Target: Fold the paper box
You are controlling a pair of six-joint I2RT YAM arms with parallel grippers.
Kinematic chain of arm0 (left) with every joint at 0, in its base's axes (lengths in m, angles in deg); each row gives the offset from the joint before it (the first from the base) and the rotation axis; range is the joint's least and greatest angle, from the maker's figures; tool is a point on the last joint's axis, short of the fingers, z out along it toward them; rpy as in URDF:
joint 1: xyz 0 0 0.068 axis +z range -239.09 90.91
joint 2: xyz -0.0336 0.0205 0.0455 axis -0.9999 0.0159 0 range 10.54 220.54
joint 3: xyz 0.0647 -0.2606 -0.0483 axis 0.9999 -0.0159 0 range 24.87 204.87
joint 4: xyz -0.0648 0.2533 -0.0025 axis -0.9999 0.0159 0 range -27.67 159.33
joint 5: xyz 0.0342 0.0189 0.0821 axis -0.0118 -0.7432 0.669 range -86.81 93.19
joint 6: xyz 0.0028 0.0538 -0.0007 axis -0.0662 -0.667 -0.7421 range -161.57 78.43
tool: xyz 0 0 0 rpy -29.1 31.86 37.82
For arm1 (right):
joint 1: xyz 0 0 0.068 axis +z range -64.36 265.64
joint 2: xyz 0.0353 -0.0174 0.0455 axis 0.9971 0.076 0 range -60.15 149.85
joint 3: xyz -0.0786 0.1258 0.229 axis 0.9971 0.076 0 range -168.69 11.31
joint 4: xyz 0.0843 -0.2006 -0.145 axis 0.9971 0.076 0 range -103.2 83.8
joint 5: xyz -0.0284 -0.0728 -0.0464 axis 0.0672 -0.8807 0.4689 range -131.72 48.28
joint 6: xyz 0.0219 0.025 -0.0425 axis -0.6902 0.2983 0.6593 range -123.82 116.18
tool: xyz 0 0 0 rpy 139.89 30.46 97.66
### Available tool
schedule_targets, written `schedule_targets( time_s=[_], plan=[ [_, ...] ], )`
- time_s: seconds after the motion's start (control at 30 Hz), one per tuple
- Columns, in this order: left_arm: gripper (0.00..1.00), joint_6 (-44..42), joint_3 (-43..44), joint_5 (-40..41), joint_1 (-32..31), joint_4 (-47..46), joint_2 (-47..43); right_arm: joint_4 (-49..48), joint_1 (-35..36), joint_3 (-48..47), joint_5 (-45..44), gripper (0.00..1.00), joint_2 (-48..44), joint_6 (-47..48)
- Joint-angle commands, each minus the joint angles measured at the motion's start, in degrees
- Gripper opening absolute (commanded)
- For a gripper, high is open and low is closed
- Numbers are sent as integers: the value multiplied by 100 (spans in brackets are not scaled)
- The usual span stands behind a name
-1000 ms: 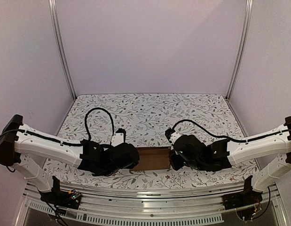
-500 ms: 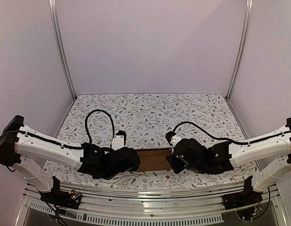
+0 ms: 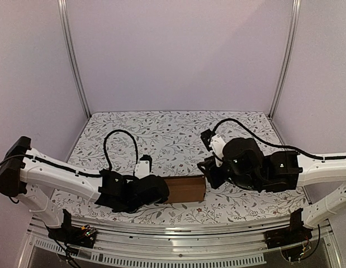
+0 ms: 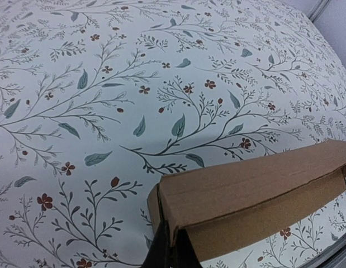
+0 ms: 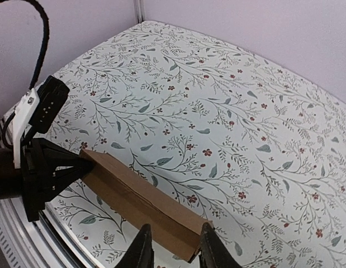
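Find the paper box [image 3: 185, 188] butted right against the left pincer [image 4: 171, 250], running away from it along the floral surface [image 3: 178, 134] as a shallow, closed brown slab. Cannot tell whether resting flat or tipped up slightly at the pinched end. Gripped there by the left pincer on the thin cardboard wall of one end corner, fingers pressed together with only the board between them. Look past the box's opposite end from the left pincer for the right pincer [image 5: 175, 228]: raised above that end, fingers parted to a middling gap, gripping nothing.

Handling, judged by look only:
- Probably very light, so apt to skid over the cloth if shoved from one end without the left pincer's hold.
- Stiff along the folded edges and corners, yet hollow, so likely to bow or dent under a squeeze on the broad top panel.
- Easily creased for good by a hard pinch on a single wall.

Best taken at an end wall or a corner, where folded layers back each other up. At the end farthest from the left pincer, better to press flat on the lid edge than to clamp across the middle. Looks close to fully folded. No loose tab visible from any view.
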Motion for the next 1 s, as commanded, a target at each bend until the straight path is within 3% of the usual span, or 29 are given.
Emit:
schedule_targets(
  time_s=[0.0,0.1,0.4,0.6,0.77,0.97],
  plan=[
    [0,-60,-141,-822,-165,516,340,52,10,-435,-290,12,295,446],
    [0,-84,-120,-831,-160,520,372,-202,-55,-631,-301,0,639,524],
    [0,-147,-42,-871,-160,523,452,-1057,-71,-756,-41,0,1941,371],
    [0,-166,-23,-875,-161,538,467,-1350,-39,-302,140,0,2225,30],
    [8,-197,-16,-882,-166,526,431,-1367,110,-8,-84,0,2373,-232],
    [31,-338,27,-964,-165,543,340,-1457,219,193,-306,0,2575,-522]
  ],
)
